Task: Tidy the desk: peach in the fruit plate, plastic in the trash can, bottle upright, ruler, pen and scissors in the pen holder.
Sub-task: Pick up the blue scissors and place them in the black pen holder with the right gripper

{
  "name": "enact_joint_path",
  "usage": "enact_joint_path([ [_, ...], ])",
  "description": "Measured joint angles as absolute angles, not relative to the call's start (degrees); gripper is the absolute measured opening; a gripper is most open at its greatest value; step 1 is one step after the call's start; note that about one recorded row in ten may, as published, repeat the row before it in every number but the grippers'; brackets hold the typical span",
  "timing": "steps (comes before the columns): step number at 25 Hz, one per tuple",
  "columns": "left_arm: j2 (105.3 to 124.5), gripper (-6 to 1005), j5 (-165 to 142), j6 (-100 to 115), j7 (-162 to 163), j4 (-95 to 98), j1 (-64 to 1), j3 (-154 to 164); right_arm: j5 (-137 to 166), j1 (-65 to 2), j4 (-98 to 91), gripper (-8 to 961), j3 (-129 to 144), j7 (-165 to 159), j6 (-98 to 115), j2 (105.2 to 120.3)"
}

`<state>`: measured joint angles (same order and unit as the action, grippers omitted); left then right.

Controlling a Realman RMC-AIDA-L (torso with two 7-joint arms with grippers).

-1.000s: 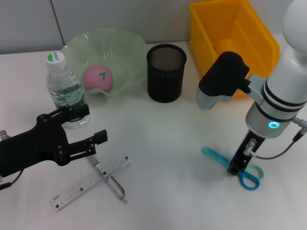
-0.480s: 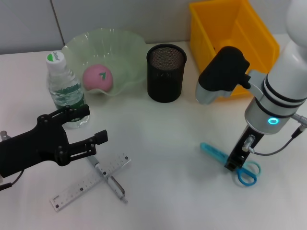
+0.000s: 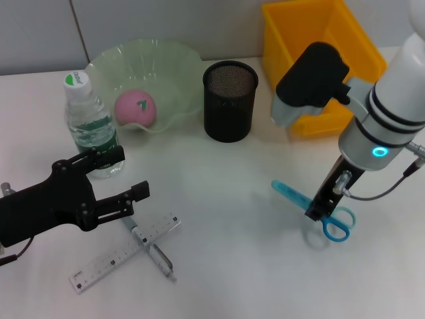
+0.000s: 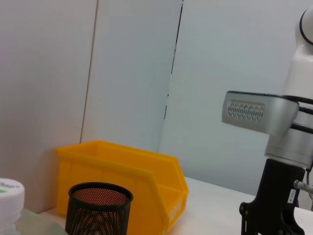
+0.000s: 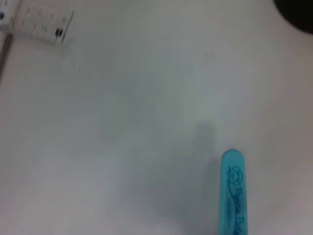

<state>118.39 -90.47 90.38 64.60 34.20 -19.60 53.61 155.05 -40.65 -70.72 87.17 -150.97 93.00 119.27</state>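
The left tool (image 3: 116,179) hovers over the desk's (image 3: 219,266) left side with its fingers spread and nothing between them, just above the ruler (image 3: 126,252) and pen (image 3: 147,244), which lie crossed near the front edge. Behind it the bottle (image 3: 89,126) already stands upright, and the peach (image 3: 135,107) sits in the fruit plate (image 3: 178,63) toward the back edge. At centre back the mesh pen holder (image 3: 230,100) stands empty as far as can be seen, with the yellow bin (image 3: 319,40) to its right.

On the right half of the desk, the right tool (image 3: 323,206) is clamped on the blue scissors (image 3: 299,198) just ahead of the handle loops. Over the past second the scissors have come off the desk and shifted leftward with the arm; a soft shadow now lies beneath them, and the right wrist view shows the capped blade tip hanging above bare desk.

The pick appears secure, so the carry to the pen holder looks like the step in hand. Ruler and pen remain to be collected.
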Motion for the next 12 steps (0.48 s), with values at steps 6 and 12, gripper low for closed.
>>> enact_joint_path([
  [6,118.39,842,-90.42,90.4,64.6,34.18,-19.6,53.61,155.03,-39.49,-73.48,238,85.99,-150.63,92.94,119.26],
  [12,118.41,842,-90.34,90.5,64.59,34.19,-19.65,53.61,154.62,-37.69,-75.86,238,85.33,-150.08,90.15,119.26],
])
